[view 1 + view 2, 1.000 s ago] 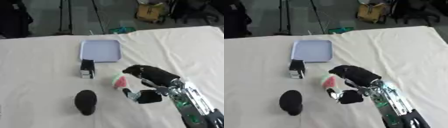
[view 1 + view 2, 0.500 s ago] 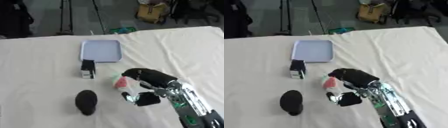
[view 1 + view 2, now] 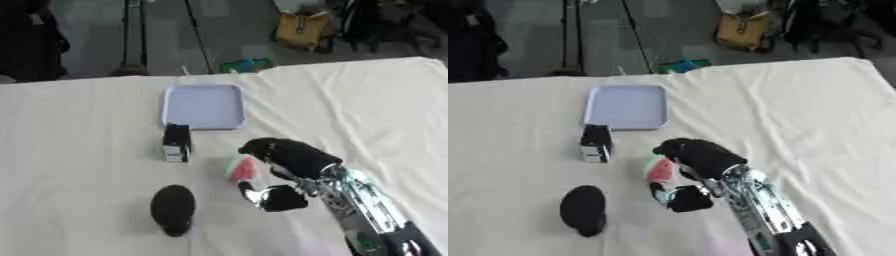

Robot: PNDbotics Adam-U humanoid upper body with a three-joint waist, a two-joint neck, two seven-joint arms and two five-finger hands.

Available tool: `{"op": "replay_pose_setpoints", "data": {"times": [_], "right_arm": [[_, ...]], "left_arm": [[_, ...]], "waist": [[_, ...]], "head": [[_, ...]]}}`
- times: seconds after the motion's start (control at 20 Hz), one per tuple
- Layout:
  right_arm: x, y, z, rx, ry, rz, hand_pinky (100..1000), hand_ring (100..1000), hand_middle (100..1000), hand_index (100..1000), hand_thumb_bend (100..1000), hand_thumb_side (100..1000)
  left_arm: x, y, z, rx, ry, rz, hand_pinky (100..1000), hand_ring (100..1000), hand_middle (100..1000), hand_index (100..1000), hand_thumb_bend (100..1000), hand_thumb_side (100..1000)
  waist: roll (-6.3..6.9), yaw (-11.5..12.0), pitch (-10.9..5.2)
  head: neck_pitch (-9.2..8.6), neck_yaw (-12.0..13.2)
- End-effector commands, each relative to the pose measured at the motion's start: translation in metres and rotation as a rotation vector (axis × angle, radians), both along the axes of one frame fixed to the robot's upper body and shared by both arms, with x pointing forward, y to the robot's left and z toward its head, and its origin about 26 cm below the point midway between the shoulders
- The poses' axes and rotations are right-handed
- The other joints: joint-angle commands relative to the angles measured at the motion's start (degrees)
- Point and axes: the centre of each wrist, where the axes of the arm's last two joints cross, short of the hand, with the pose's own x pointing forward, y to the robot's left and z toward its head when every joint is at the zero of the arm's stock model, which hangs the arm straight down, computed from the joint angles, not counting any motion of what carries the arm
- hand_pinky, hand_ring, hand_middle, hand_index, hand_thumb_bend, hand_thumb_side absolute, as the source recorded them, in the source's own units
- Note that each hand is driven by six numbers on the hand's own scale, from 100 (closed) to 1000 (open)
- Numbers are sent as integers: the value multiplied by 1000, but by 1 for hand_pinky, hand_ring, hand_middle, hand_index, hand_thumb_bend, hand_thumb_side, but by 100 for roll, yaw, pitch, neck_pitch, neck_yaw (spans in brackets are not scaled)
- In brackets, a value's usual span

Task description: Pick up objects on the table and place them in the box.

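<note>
Right hand (image 3: 293, 165) at one watermelon slice (image 3: 241, 168), one tray (image 3: 204, 106), one dark oval (image 3: 173, 209)

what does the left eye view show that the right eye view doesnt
Only the left eye view: nothing that I can make out; it just sets everything further right in the frame.

Only the right eye view: more bare cloth right of the right hand.

Both: the pale blue box, the small black and white object, the dark oval object, and the right hand open at the red and green object on the table.
</note>
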Motion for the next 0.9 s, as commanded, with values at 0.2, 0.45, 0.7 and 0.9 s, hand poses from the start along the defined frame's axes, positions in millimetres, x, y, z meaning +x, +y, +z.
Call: {"op": "replay_pose_setpoints", "data": {"times": [0.2, 0.45, 0.7, 0.9], "right_arm": [[7, 4, 5, -14, -58, -20, 901, 984, 956, 1000, 246, 800], [10, 8, 0, -28, -36, -50, 901, 990, 964, 1000, 318, 808], [11, 13, -1, -24, -4, -78, 901, 986, 962, 1000, 344, 802], [14, 15, -1, -43, -6, -87, 897, 987, 967, 1000, 352, 790]], "left_arm": [[-1, -2, 5, 7, -16, -12, 644, 678, 782, 669, 100, 865], [-1, -2, 5, 6, -17, -14, 645, 678, 782, 669, 100, 865], [-1, -3, 5, 5, -18, -18, 645, 679, 783, 668, 100, 862], [-1, -3, 5, 2, -16, -19, 646, 680, 784, 668, 100, 862]], "waist": [[16, 18, -64], [21, 16, -53], [22, 11, -46], [22, 24, -45]], "head": [[-71, -39], [-73, -48], [-83, -58], [-93, -70]]}}
